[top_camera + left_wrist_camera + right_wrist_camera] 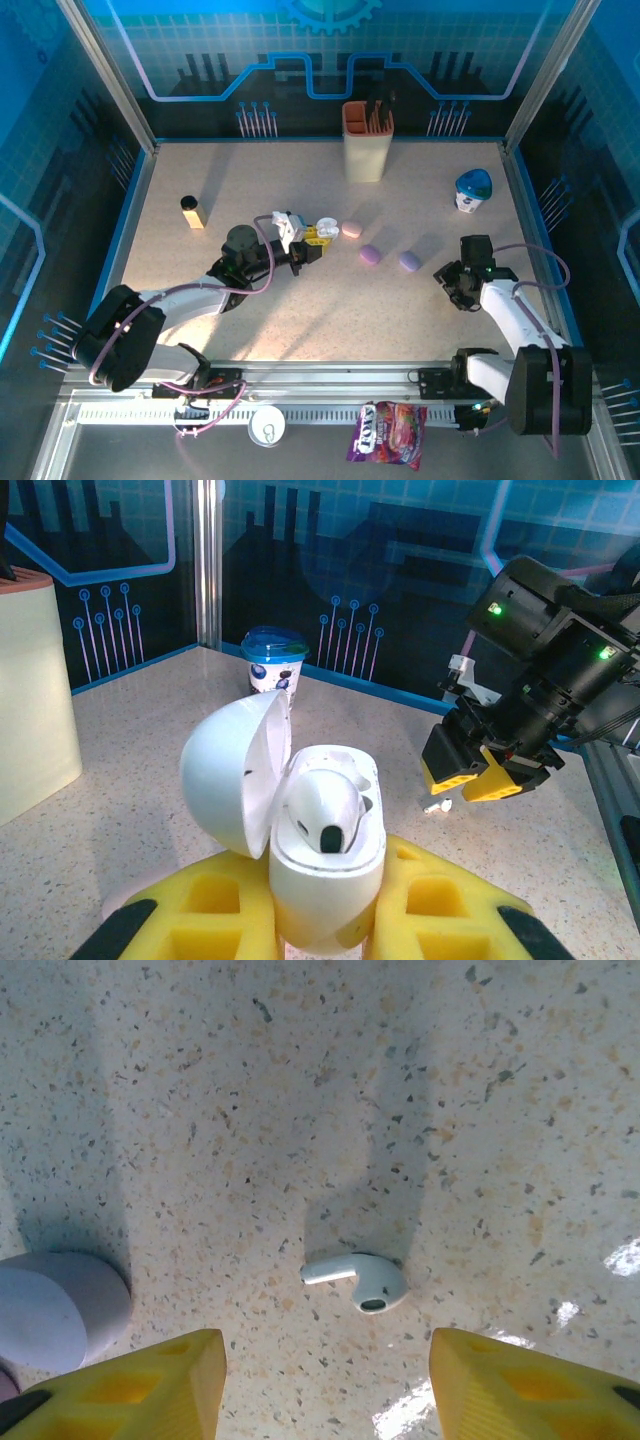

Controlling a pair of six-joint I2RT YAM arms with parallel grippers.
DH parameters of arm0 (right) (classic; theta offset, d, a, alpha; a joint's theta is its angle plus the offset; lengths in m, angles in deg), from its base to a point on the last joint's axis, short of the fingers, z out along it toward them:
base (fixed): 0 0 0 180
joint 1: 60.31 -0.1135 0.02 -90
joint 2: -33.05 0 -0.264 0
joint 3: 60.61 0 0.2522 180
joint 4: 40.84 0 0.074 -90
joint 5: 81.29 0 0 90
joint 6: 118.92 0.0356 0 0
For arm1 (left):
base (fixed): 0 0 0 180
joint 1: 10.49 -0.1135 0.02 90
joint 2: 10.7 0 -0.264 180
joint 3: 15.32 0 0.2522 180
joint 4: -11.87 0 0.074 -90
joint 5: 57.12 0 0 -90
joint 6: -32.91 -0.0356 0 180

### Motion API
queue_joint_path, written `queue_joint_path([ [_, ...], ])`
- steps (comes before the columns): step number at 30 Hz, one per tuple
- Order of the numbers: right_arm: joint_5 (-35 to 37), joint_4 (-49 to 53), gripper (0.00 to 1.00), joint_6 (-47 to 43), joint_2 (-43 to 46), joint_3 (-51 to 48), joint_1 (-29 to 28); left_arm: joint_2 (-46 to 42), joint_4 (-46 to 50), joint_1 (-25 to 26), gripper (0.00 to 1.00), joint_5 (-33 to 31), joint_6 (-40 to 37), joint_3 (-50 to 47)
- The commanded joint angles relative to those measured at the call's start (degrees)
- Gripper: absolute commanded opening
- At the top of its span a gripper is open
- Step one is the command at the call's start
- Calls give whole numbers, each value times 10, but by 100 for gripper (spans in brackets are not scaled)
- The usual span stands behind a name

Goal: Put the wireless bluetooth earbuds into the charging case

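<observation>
The speckled desk [300, 330] is carrying everything here. The left arm [180, 300] is reaching out from the near left toward the desk's middle. The right arm [520, 320] is bending over the right side. A tan slotted holder [367, 140] is standing at the far centre, and a blue-lidded cup [473, 190] is sitting at the far right.

The left tool [310, 240] is clamping its yellow fingers [200, 910] around the base of a white case [325, 880] and holding it upright with the lid swung open to the left. The right tool [328, 1360] is hanging above the desk with its jaws spread apart, gripping nothing.

A pink case [351, 229], a purple case [370, 254] and a lilac case [409, 261] are lying closed in a loose row between the two tools.

One white earbud [325, 815] is sitting in a socket of the open white case. A second, loose earbud [360, 1280] is lying on its side on the desk on the right, just beyond the right tool's open fingertips and right of the lilac case.
</observation>
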Motion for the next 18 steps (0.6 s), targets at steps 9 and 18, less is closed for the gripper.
queue_joint_path([
  [9, -21, -58, 50, -41, -58, -3, 22, -10, -2, -2, 0, 6, -1, 3],
  [18, -32, -73, 48, -75, -94, 19, 25, -12, -3, -2, 0, 3, -1, 1],
])
